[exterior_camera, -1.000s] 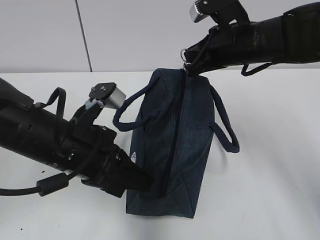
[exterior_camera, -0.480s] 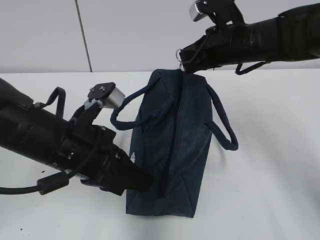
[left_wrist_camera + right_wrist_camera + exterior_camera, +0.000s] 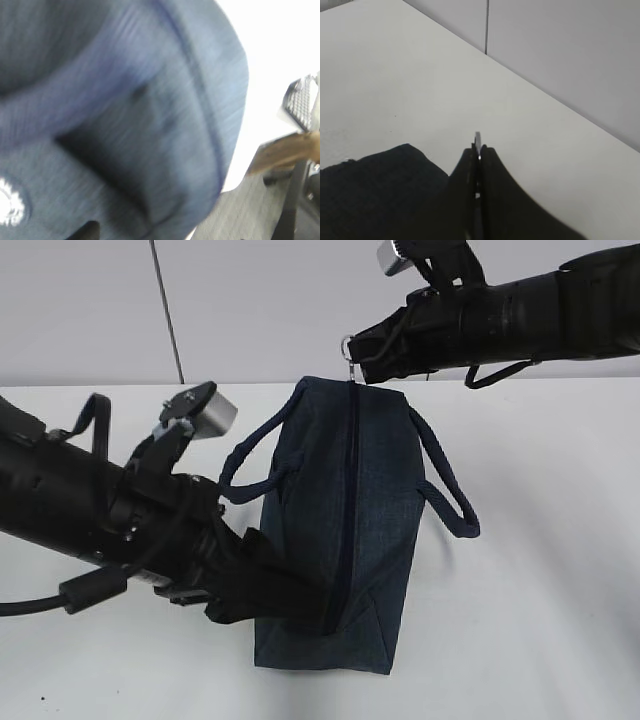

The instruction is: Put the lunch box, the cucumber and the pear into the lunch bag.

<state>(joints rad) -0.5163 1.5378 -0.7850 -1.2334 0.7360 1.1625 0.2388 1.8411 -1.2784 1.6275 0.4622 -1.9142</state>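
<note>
The navy lunch bag [image 3: 375, 500] lies lengthwise mid-table, its top zipper running closed along it. My right gripper [image 3: 360, 356] is shut on the metal ring pull [image 3: 348, 346] at the bag's far end; the right wrist view shows the ring [image 3: 478, 136] pinched between the closed fingers, with the bag's dark fabric [image 3: 370, 195] below. My left gripper [image 3: 298, 598] is opening at the bag's near left side. The left wrist view is filled with blurred bag fabric [image 3: 125, 100], with one fingertip [image 3: 87, 231] at the bottom. The lunch box, cucumber and pear are out of view.
The white table [image 3: 540, 590] spreads around the bag, with a grey wall [image 3: 260, 300] behind it. One bag handle [image 3: 450, 500] loops out to the right. In the left wrist view, grey floor [image 3: 235, 215] and office clutter show past the table edge.
My right gripper moved slightly left with the ring pull, drawing the bag's far end with it. My left arm shifted up and closer against the bag.
</note>
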